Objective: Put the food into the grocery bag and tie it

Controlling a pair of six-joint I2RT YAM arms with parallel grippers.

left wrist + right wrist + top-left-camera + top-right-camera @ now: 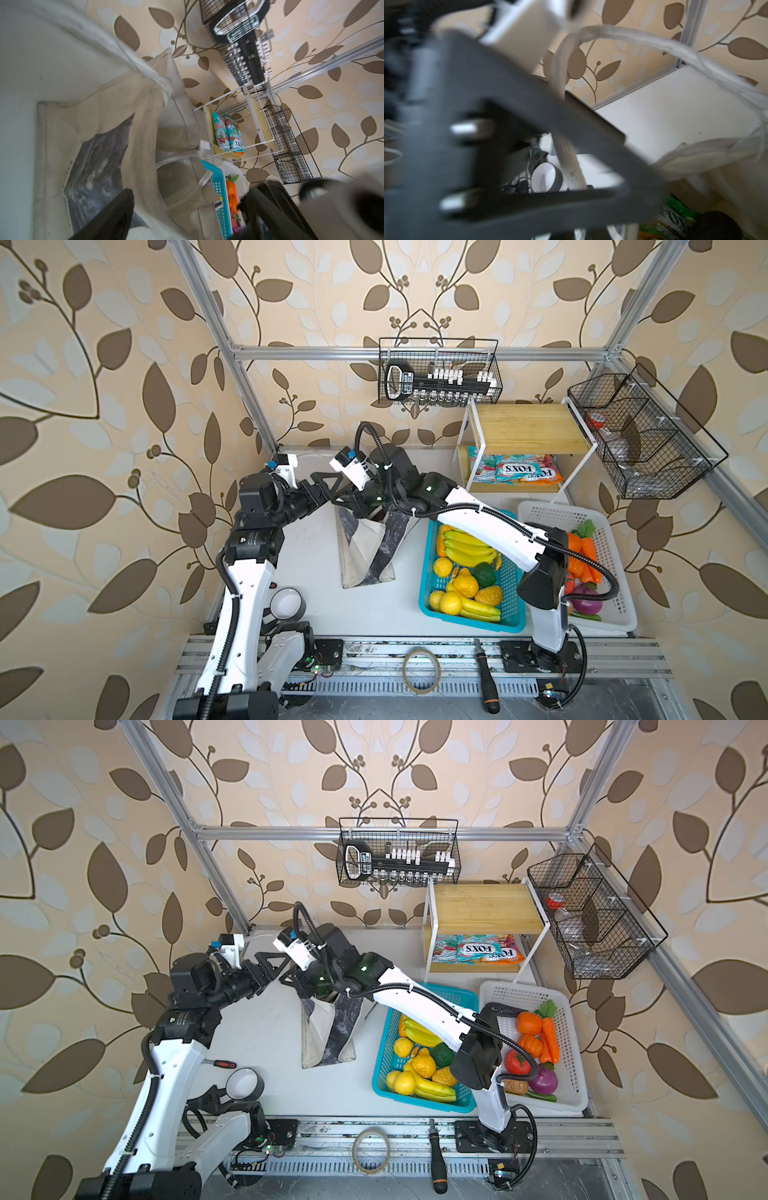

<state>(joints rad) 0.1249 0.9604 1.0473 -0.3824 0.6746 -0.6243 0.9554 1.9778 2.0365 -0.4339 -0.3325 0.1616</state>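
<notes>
The grocery bag (365, 551) (328, 1040) stands mid-table, off-white with a dark mottled panel (97, 158). My left gripper (332, 489) (276, 965) (187, 216) hovers beside the bag's mouth, open, with nothing between its fingers. My right gripper (355, 506) reaches across to the mouth and is mostly hidden. It looks shut on a white strap (633, 37), which arches up over the left gripper's finger (529, 116) and runs down to the right jaws. Inside the bag I see a green snack packet (675, 216) and a dark rounded thing (718, 224).
Right of the bag sit a blue basket (428, 601) of yellow fruit and a white basket (619, 614) of toy vegetables. FOX'S packets (511, 472) lie in the wooden shelf. A tape roll (286, 603) and a screwdriver (486, 676) lie near the front.
</notes>
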